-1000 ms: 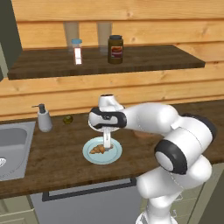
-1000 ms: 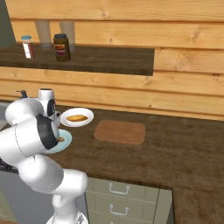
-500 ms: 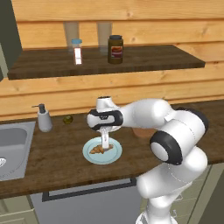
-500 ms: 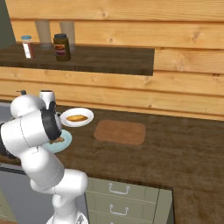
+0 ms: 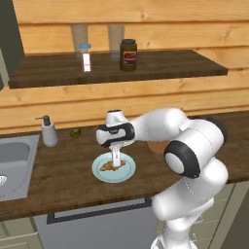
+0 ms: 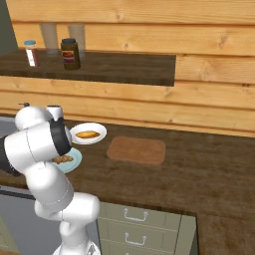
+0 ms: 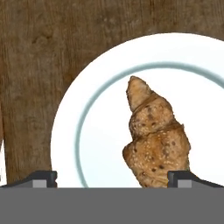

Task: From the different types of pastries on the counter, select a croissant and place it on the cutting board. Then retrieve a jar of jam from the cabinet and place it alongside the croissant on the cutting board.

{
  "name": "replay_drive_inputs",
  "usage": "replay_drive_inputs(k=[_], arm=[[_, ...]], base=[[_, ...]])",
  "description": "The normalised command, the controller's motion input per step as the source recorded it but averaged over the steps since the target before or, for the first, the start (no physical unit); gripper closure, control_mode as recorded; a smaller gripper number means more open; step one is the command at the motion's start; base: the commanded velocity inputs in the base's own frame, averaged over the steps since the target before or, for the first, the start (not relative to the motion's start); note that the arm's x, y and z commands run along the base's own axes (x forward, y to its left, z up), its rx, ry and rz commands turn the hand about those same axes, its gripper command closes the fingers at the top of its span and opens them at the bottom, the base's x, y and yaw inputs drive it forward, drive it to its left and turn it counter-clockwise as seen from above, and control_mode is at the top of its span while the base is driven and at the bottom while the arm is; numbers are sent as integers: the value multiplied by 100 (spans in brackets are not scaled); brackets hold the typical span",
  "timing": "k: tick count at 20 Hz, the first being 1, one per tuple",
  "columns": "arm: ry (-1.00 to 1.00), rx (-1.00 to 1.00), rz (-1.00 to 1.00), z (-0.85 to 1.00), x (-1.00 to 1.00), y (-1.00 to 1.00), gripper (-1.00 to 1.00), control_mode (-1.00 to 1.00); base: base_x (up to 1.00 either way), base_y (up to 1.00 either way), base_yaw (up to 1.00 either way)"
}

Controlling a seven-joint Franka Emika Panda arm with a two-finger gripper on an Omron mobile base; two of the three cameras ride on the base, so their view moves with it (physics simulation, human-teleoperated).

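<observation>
The end effector (image 5: 115, 167) points straight down over the croissant (image 5: 111, 166), which lies on a pale blue plate (image 5: 124, 174) on the dark wooden bench (image 5: 53, 182). Whether its fingers touch the croissant is unclear. A soap dispenser (image 5: 48, 132) stands beside the sink (image 5: 14, 163); a dark jar (image 5: 128, 55) stands on the shelf (image 5: 165, 65) above.

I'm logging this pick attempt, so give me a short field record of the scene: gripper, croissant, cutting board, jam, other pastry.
gripper: open, low over the croissant, one fingertip above it, the other off to the side
croissant: on the blue-rimmed plate, not lifted
cutting board: bare, on the counter to the arm's right
jam jar: on the wooden shelf beside a small bottle
other pastry: on a white plate behind
</observation>
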Motion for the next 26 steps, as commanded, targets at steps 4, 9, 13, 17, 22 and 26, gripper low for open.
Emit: replay_drive_inputs(k=[4, 9, 13, 17, 22, 26], arm=[[-2, 0, 1, -3, 15, 0, -100, -100], [-1, 0, 2, -11, 15, 0, -100, -100], [-1, 0, 2, -25, 10, 3, -100, -100], [0, 0, 3, -27, 5, 3, -100, -100], [0, 0, 3, -27, 4, 3, -100, -100], [-1, 0, 2, -17, 6, 4, 100, -100]], base=[[0, 0, 0], [0, 0, 0], [0, 0, 0], [0, 0, 0], [0, 0, 0], [0, 0, 0]])
